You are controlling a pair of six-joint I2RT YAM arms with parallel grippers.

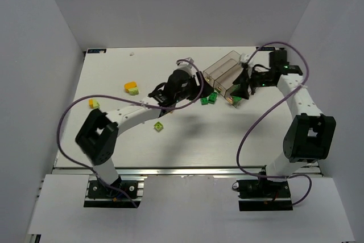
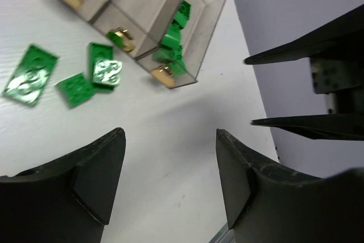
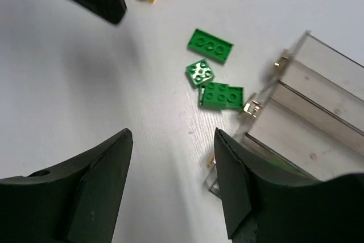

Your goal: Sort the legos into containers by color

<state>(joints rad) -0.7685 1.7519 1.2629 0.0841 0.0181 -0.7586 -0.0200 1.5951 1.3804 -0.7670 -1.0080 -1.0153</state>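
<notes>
Three joined clear smoky bins (image 1: 223, 73) lie at the back centre-right; they also show in the left wrist view (image 2: 142, 4) and the right wrist view (image 3: 318, 106). One end bin holds dark green bricks (image 2: 173, 38). Four dark green bricks (image 1: 209, 99) lie loose on the table by the bins' near ends (image 2: 74, 89) (image 3: 210, 45). My left gripper (image 1: 197, 87) (image 2: 170, 140) is open and empty, left of these bricks. My right gripper (image 1: 241, 89) (image 3: 173, 138) is open and empty, at the bins' near right corner.
A pale lime brick (image 1: 158, 126) lies mid-table. An orange-yellow brick with a lime one (image 1: 131, 88) lies at the left, and another small pair (image 1: 92, 103) sits nearer the left edge. White walls enclose the table on three sides.
</notes>
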